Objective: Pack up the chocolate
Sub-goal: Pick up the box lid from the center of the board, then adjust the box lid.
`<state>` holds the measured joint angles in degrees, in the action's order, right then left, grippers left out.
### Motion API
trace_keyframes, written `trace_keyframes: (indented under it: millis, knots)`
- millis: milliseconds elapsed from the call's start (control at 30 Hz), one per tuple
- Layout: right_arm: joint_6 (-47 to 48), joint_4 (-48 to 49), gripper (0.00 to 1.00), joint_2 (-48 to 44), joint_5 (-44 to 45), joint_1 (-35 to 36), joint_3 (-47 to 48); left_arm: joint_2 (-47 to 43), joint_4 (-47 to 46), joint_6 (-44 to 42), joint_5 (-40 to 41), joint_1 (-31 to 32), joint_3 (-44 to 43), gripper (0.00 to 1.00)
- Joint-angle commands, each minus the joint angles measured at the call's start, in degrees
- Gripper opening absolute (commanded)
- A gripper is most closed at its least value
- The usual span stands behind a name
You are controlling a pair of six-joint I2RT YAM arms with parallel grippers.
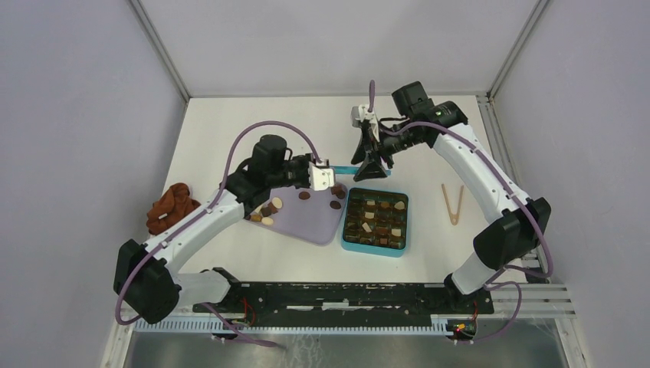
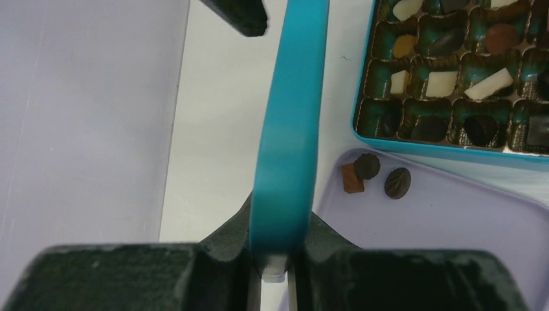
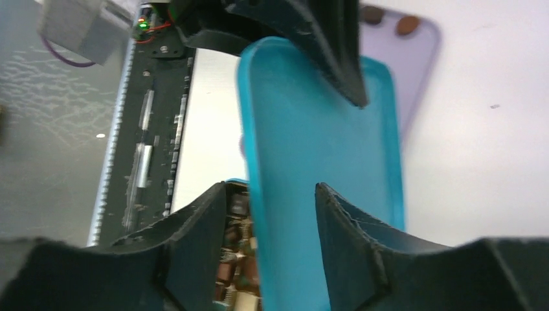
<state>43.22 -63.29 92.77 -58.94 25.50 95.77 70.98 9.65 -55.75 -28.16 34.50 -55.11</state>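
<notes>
Mostly boxed: chocolate (image 2: 442, 84), small pieces judged light, hard yet easily scuffed, sits in cells of the teal box (image 1: 374, 248), several loose on the lilac tray (image 1: 310, 222); best pinched gently across the sides. Left gripper (image 2: 278, 227) clamps the teal lid (image 2: 285, 142); right gripper (image 3: 270, 188) stands parted about its rim.

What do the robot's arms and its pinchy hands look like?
The left arm and right arm have smooth white shells with chunky black joints. A purple cable loops along each one. A small white box sits at each wrist. The left gripper and right gripper are matte black and a bit scuffed, each with two flat, pointed fingers.
</notes>
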Motion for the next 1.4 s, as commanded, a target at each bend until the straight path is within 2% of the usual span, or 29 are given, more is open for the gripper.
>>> trace_keyframes:
  millis: [0, 100, 167, 267, 300, 367, 500, 600, 767, 933, 1167, 1367]
  knots:
    - [-0.56, 2.26, 0.68, 0.29, 0.45, -4.23, 7.22, -3.60, -4.80, 9.38, -0.54, 0.02, -1.31, 0.02]
    - [0.60, 4.15, 0.81, -0.39, 0.29, -8.59, 10.99, -4.66, -5.18, 18.58, 0.08, -0.04, -1.67, 0.02]
    - [-0.05, 7.98, 0.86, -1.90, -1.39, -12.33, 11.16, -4.82, -6.10, 29.76, 2.99, -0.05, -2.70, 0.02]
    - [-3.08, 18.64, 0.91, -6.41, -5.55, -17.49, 6.07, -4.42, -5.97, 47.37, 6.42, 0.00, -4.20, 0.02]
    - [-4.69, 23.33, 0.94, -8.18, -6.85, -18.81, 2.97, -4.38, -6.08, 50.27, 6.82, 0.02, -4.40, 0.02]
    - [-3.86, 25.63, 0.95, -9.75, -11.39, -20.13, 0.76, -3.94, -4.66, 61.56, 8.37, -0.09, -5.22, 0.02]
    - [2.08, 21.16, 0.98, -10.42, -18.96, -20.94, -2.79, -1.86, -2.65, 70.53, 4.49, -0.02, -6.30, 0.02]
    - [2.37, 22.92, 0.98, -12.79, -18.26, -20.95, -8.85, -0.81, -3.65, 76.61, 3.22, -0.06, -6.04, 0.02]
    - [-1.30, 25.02, 0.98, -15.66, -11.72, -20.93, -15.77, -0.60, -7.78, 80.55, 0.36, -0.14, -5.05, 0.02]
    - [-11.93, 32.70, 0.98, -18.45, -1.24, -21.07, -22.06, 0.96, -7.40, 79.62, -2.95, -0.41, -5.85, 0.02]
    - [-18.30, 32.65, 0.98, -17.23, -9.83, -20.91, -25.48, 6.06, -4.91, 75.10, -11.33, -1.16, -9.09, 0.02]
    - [-20.82, 29.61, 0.98, -16.61, -5.64, -20.81, -26.73, 9.80, -3.86, 71.44, -15.45, -2.42, -11.41, 0.02]
